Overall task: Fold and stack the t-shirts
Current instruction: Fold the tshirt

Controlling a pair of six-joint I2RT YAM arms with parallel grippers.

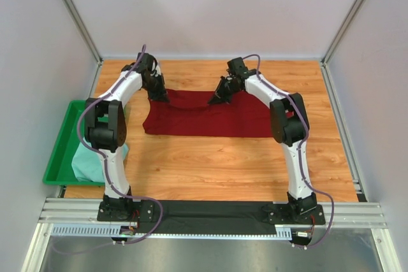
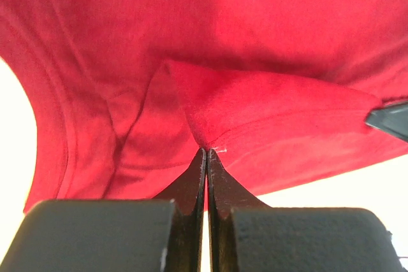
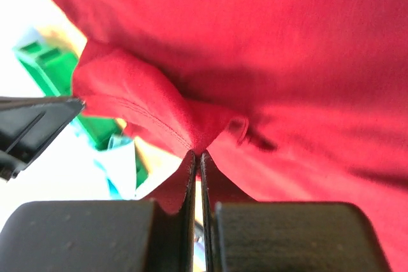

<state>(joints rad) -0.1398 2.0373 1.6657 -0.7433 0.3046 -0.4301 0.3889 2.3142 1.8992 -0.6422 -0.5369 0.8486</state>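
Left hand (image 2: 205, 152) and right hand (image 3: 196, 154) are clenched on the maroon t-shirt (image 1: 210, 119); limp, light cloth is judged best pinched at corners.

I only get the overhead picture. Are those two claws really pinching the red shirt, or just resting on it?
Observer: Pinching. The left wrist camera shows the left gripper shut on a fold of the maroon t-shirt.
Operator: And the one on the other side?
Observer: Same there. The right wrist camera shows the right gripper shut on a stitched edge of the shirt, bunched up at its tips.
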